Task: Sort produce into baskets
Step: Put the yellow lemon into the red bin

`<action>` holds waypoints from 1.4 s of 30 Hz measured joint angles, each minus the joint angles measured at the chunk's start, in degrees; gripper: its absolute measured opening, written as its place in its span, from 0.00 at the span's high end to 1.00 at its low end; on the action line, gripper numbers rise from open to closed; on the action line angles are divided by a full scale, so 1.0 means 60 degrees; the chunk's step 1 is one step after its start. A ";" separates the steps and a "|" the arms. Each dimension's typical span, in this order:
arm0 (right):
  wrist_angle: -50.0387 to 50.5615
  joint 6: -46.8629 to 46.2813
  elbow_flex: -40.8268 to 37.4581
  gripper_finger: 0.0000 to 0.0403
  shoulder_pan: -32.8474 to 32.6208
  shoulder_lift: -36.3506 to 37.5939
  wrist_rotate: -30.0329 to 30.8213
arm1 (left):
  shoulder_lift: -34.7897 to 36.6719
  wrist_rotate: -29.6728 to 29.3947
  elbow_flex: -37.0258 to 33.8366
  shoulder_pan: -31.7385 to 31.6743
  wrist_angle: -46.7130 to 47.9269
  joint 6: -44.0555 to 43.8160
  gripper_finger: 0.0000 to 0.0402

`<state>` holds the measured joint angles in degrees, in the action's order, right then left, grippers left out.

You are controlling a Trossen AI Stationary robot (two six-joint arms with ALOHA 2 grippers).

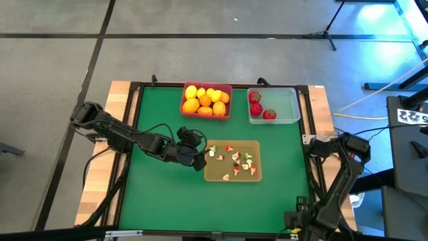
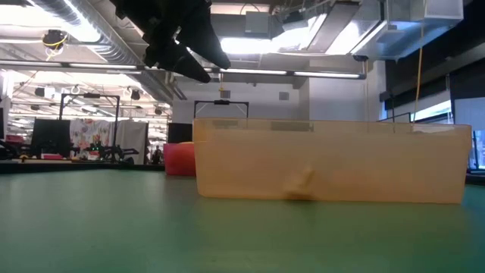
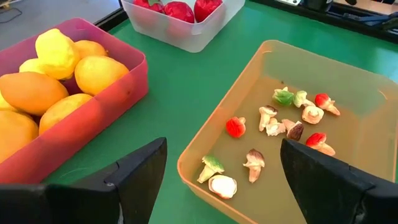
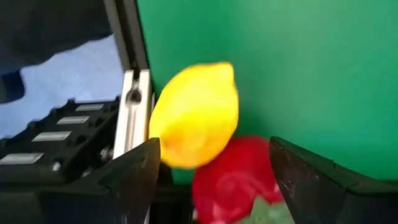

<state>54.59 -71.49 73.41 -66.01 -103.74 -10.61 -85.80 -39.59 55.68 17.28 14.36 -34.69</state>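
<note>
Left fingers spread wide, empty, above tan basket.

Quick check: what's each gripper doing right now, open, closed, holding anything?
Left gripper: open, empty, hovering at the tan basket's left edge.
Right gripper: open, gripping nothing, at the table's near right corner; a yellow lemon and a red fruit lie just ahead.

Both arms are dark, jointed links with black cables looping alongside; the left end effector has broad, matte black, wedge-shaped fingers.
</note>
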 joint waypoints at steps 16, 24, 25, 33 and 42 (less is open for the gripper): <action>0.0500 0.0458 0.0000 0.38 0.0002 -0.1076 0.0668 | 0.0000 0.0000 -0.0001 0.0000 0.0002 -0.0158 0.23; 0.1055 0.1588 0.0000 0.70 0.0024 -0.1067 0.1360 | 0.0000 0.0000 -0.0001 -0.0011 -0.0002 -0.0126 0.23; 0.1155 0.1631 0.0000 0.73 0.0024 -0.1067 0.1369 | 0.0000 0.0000 -0.0002 -0.0007 0.0002 -0.0125 0.23; 0.1592 0.1176 0.0213 0.70 0.0016 -0.0557 0.1377 | 0.0000 0.0000 -0.0002 -0.0011 0.0000 -0.0132 0.23; 0.1957 0.0275 0.1220 0.35 0.0044 -0.0423 0.3768 | 0.0000 0.0000 0.0000 -0.0007 -0.0002 -0.0143 0.23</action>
<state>66.33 -69.84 80.73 -65.75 -106.28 12.00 -85.80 -39.59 55.68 17.23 14.35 -35.55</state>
